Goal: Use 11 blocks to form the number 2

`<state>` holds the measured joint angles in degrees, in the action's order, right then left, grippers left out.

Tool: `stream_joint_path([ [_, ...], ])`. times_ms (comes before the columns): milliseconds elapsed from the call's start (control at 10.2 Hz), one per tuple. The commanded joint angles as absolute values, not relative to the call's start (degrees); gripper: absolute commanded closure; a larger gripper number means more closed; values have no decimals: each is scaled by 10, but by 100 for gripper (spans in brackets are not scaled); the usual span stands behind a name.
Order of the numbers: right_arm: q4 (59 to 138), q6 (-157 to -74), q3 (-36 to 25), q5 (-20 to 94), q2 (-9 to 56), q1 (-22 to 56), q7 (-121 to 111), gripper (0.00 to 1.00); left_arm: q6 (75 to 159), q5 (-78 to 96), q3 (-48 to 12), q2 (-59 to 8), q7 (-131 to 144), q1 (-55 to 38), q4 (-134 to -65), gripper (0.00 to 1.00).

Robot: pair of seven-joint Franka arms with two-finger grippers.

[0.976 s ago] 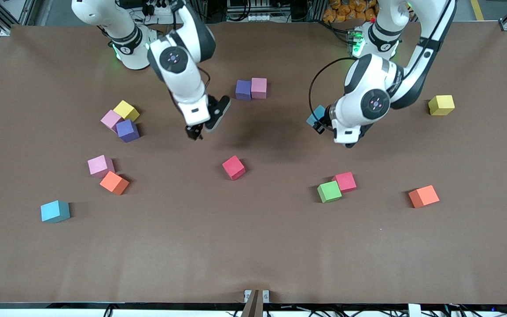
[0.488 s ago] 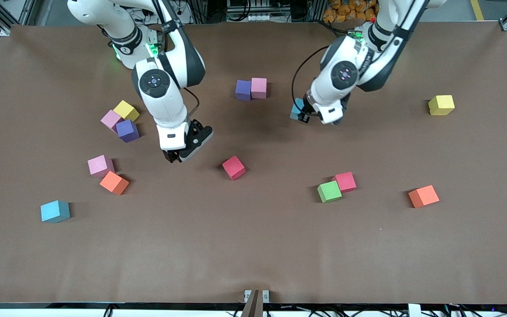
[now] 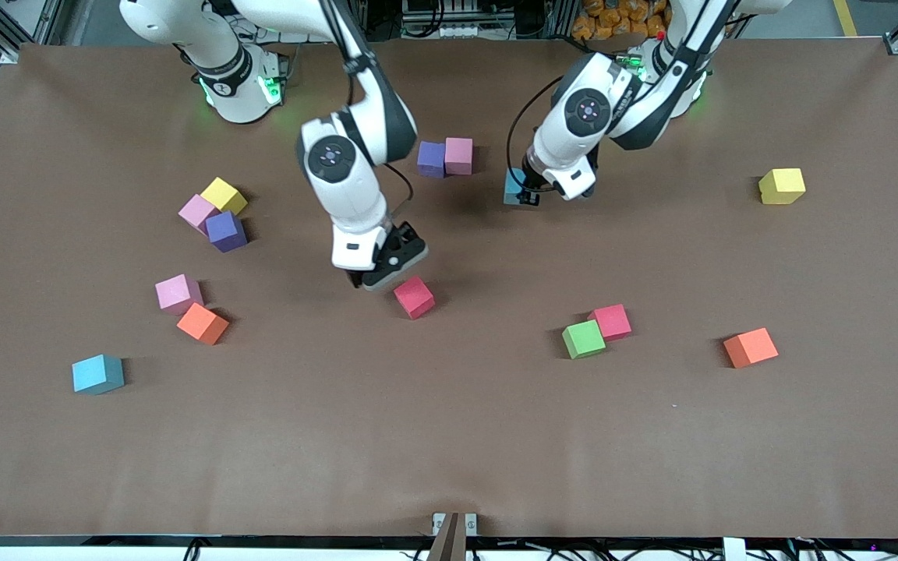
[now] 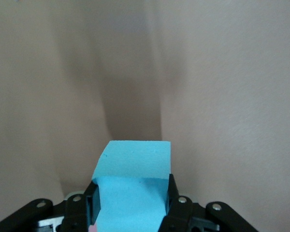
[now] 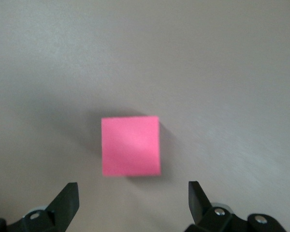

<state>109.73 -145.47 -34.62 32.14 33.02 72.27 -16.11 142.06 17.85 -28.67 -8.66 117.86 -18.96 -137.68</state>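
Note:
My left gripper [image 3: 523,195] is shut on a light blue block [image 3: 513,187], low over the table beside the purple block [image 3: 431,158] and pink block [image 3: 458,155] pair, toward the left arm's end. In the left wrist view the light blue block [image 4: 135,164] fills the space between the fingers of the left gripper [image 4: 132,191]. My right gripper [image 3: 371,280] hangs open just beside a red block [image 3: 414,297] at the table's middle. The right wrist view shows that red block [image 5: 131,146] ahead of the right gripper [image 5: 133,198], outside its fingers.
Loose blocks lie around: yellow [image 3: 224,195], pink [image 3: 197,211], purple [image 3: 226,231], pink [image 3: 178,294], orange [image 3: 202,323] and light blue [image 3: 97,374] toward the right arm's end; green [image 3: 583,339], red [image 3: 612,321], orange [image 3: 750,347] and yellow [image 3: 782,185] toward the left arm's end.
The left gripper carried the light blue block toward the purple and pink pair. The right gripper moved a short way and came down beside the middle red block.

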Motion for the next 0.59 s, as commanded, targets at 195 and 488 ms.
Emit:
stream_joint_path([
  [195, 1033, -1516, -284, 342, 398, 661, -154, 0, 1476, 192, -344, -98, 1280, -185, -1392, 90],
  [488, 1032, -1548, -283, 342, 413, 658, -162, 0, 1492, 192, -366, -107, 1309, -185, -1393, 90],
])
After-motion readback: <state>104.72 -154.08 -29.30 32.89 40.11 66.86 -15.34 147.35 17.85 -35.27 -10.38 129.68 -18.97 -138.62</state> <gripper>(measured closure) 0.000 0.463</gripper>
